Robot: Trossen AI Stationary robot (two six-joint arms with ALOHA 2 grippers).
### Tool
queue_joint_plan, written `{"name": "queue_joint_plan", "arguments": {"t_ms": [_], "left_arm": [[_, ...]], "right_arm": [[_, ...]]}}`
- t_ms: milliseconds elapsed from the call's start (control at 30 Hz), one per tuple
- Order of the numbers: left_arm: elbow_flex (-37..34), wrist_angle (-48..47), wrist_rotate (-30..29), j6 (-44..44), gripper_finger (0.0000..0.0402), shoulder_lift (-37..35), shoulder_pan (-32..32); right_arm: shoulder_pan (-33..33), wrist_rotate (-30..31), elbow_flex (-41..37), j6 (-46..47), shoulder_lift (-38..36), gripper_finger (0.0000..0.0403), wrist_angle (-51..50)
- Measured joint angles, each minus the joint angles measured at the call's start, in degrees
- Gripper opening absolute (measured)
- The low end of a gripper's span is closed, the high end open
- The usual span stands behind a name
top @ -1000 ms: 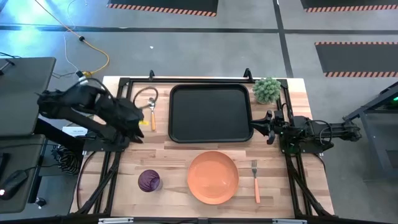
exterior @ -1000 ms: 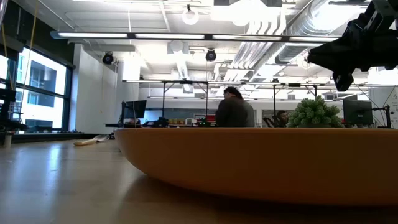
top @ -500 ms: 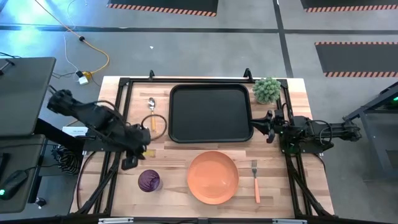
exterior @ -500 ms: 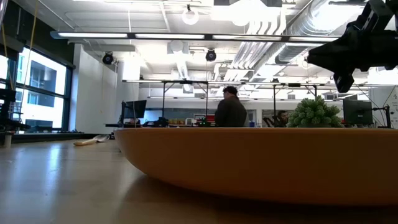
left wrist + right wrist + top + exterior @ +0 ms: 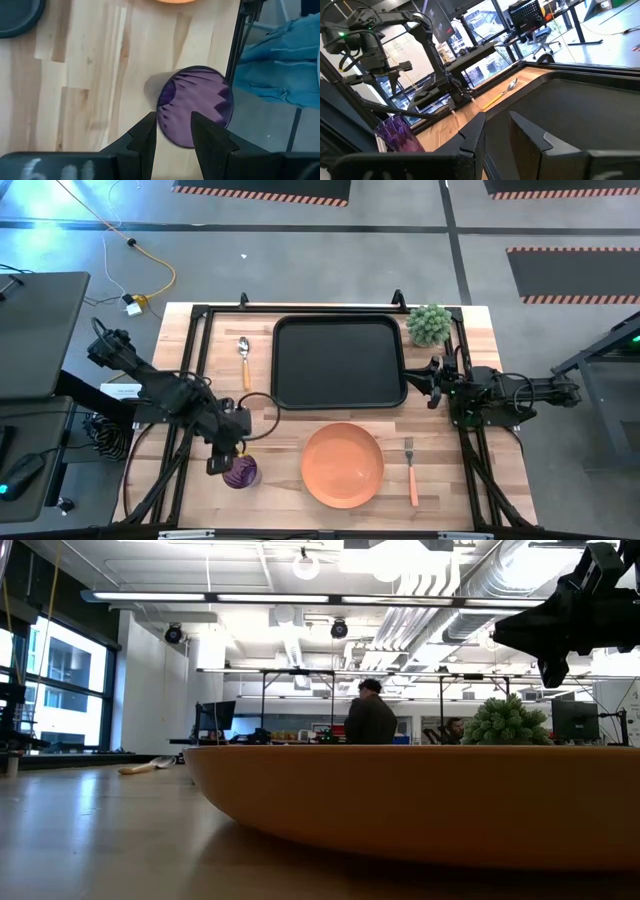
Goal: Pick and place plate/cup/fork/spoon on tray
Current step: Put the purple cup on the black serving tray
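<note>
Cup (image 5: 196, 106) rim between spread left tool (image 5: 172, 131) fingers, wrist view only; right tool part open.

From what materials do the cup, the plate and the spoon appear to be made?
The cup: probably plastic, dark purple and translucent; the wood shows faintly through its faceted wall.
The plate: likely plastic or melamine, plain orange with a smooth, dull surface; ceramic cannot be excluded.
The spoon: a shiny silver bowl, apparently metal, on an orange handle that looks like plastic.

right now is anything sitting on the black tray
No, the tray is bare in the high view; the spoon lies on the table beside it.
</note>
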Motion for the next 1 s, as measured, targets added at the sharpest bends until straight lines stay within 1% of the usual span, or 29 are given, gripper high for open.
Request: {"name": "queue_joint_plan", "arguments": {"t_ms": [267, 567, 1000], "left_arm": [[0.0, 0.7, -0.9, -1.4, 0.0110, 4.1, -1.6], [0.0, 0.6, -1.5, -1.5, 0.0110, 8.3, -1.6], [0.0, -0.5, -3.8, -3.0, 0.0110, 9.0, -1.6]], "right_arm": [[0.0, 0.0, 0.0, 0.0, 0.0, 0.0076, 0.0], [0.0, -0.1, 0.0, 0.0, 0.0, 0.0076, 0.0], [0.0, -0.2, 0.0, 0.0, 0.0, 0.0076, 0.0]]}}
